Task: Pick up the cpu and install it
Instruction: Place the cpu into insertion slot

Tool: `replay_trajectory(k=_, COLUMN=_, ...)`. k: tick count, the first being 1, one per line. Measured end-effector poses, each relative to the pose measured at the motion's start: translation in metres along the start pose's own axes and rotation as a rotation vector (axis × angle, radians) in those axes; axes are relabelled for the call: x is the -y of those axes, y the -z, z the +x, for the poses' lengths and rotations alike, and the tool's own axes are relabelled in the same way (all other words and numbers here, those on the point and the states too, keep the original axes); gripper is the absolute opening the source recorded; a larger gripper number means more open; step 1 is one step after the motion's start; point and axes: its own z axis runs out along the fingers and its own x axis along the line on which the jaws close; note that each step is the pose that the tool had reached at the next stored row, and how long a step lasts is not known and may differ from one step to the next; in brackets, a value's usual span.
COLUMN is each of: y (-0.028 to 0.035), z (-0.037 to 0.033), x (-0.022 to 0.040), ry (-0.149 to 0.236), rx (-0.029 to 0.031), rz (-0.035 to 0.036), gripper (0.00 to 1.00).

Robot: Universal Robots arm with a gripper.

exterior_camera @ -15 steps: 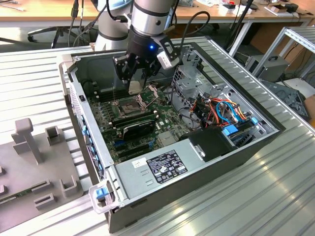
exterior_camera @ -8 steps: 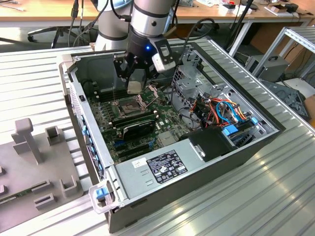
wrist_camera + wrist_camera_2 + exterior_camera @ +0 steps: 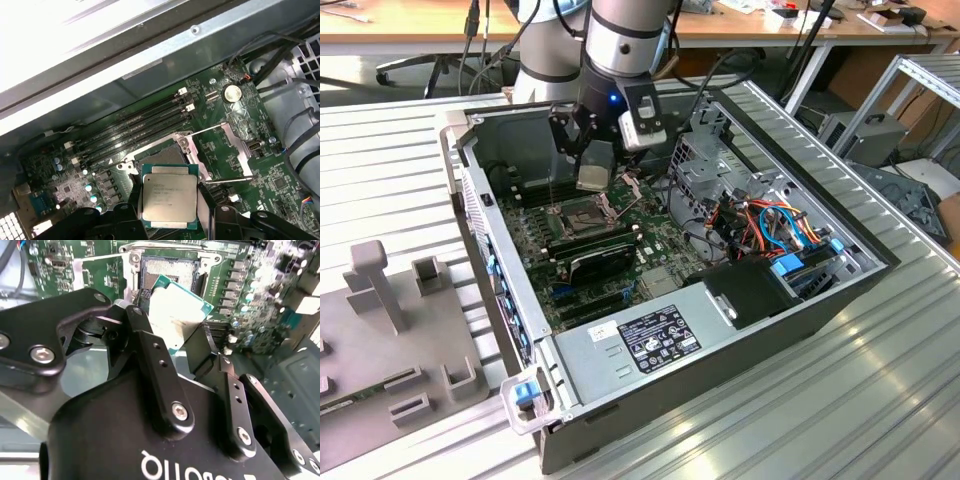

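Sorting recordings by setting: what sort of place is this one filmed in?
Probably a robotics lab or workshop. A robot arm holds the cpu over an open computer case lying on a ribbed metal table, with wooden desks beyond it.

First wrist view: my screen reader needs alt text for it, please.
The jaws hold a square silver-topped processor chip by two opposite edges, over the open socket on a green motherboard. Memory slots and a coin battery sit on the board too.

a robotics lab: open computer case [image 3: 720, 348] on ribbed metal bench [image 3: 820, 400], cabled wooden desks [image 3: 420, 25] behind.
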Motion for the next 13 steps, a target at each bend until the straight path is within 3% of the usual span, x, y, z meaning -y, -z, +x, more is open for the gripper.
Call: replay_trajectory(k=13, y=-0.0024, z=-0.0001, x=0.0000, ry=-0.295, rx=0.0056, rz=-0.0117, gripper=0.53)
